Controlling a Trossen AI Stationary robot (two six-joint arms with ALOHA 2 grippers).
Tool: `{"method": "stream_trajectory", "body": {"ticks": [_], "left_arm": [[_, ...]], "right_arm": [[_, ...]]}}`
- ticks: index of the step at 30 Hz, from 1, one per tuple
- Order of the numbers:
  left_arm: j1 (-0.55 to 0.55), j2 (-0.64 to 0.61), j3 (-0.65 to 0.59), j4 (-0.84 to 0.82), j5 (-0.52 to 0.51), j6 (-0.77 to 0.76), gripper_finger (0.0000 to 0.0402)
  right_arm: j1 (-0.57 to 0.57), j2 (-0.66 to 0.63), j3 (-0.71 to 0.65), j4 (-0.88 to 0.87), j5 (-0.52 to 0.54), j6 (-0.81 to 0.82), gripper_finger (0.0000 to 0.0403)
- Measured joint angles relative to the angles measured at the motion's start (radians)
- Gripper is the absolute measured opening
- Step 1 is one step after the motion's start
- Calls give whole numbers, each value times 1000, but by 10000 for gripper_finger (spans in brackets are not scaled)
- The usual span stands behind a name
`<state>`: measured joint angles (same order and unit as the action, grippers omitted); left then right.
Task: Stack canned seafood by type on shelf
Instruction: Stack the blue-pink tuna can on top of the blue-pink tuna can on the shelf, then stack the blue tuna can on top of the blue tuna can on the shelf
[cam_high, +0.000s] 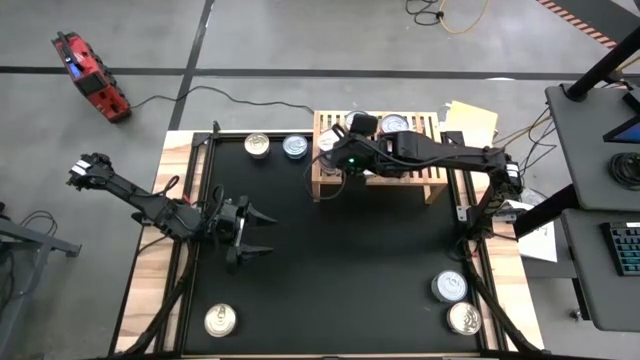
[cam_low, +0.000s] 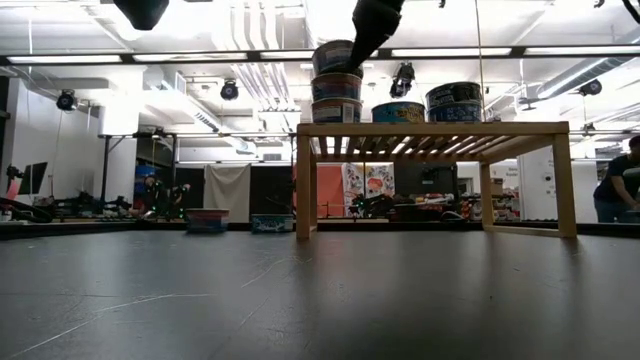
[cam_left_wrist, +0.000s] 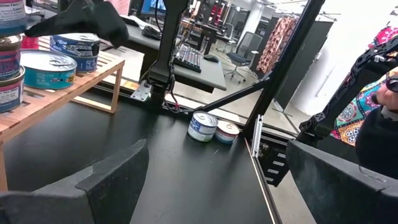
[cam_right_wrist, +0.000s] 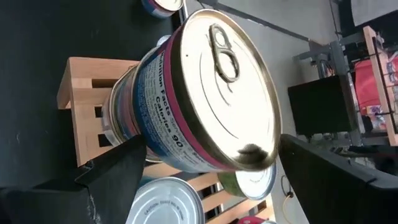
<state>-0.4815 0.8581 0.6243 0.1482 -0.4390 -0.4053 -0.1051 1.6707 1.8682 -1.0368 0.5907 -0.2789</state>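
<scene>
Overhead, my left claw (cam_high: 262, 232) hovers over the black mat (cam_high: 340, 280) on the table's left half, fingers spread wide and holding nothing. A gold-lidded can (cam_high: 220, 320) lies near the front left corner, and two more cans (cam_high: 258, 145) sit along the back edge, left of the shelf (cam_high: 322, 180). My right claw (cam_high: 335, 155) reaches over the shelf's left end, where it hides the cans beneath it. The level view across the table and my left wrist view show that a stack of three cans (cam_low: 337, 85) stands there, with my dark fingers (cam_low: 375, 25) down at the sides of the top one. My right wrist view shows the top can (cam_right_wrist: 211, 99), pink-rimmed with a pull-tab lid, between my wide-open fingers; I cannot tell if they touch it. Two cans (cam_high: 450, 287) wait at the front right.
</scene>
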Motion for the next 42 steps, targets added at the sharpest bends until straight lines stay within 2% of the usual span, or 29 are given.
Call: {"method": "stream_trajectory", "body": {"ticks": [6, 14, 18, 20, 24, 31, 33, 38, 42], "left_arm": [[0, 0, 0, 0, -22, 0, 361], [0, 0, 0, 0, -24, 0, 361], [0, 0, 0, -4, -24, 0, 361], [0, 0, 0, -23, -23, -4, 361], [0, 13, 0, -63, 24, -34, 361], [-28, 130, 0, -52, 57, -48, 358], [-32, 170, 0, -33, 56, -47, 354], [-35, 251, 0, 37, 54, 19, 335], [-34, 291, 0, 87, 28, 55, 318]], "right_arm": [[0, -1, 44, -31, -44, 25, 354], [2, -1, 65, -41, -49, 40, 354], [30, -3, 113, -50, -51, 87, 354], [55, -3, 130, -53, -93, 120, 354], [132, -3, 133, -57, -190, 202, 351], [334, -3, 47, -48, -215, 309, 331], [390, -3, 17, -37, -267, 357, 324], [501, -4, -79, 37, -450, 542, 306], [573, -4, -160, 30, -540, 787, 291]]}}
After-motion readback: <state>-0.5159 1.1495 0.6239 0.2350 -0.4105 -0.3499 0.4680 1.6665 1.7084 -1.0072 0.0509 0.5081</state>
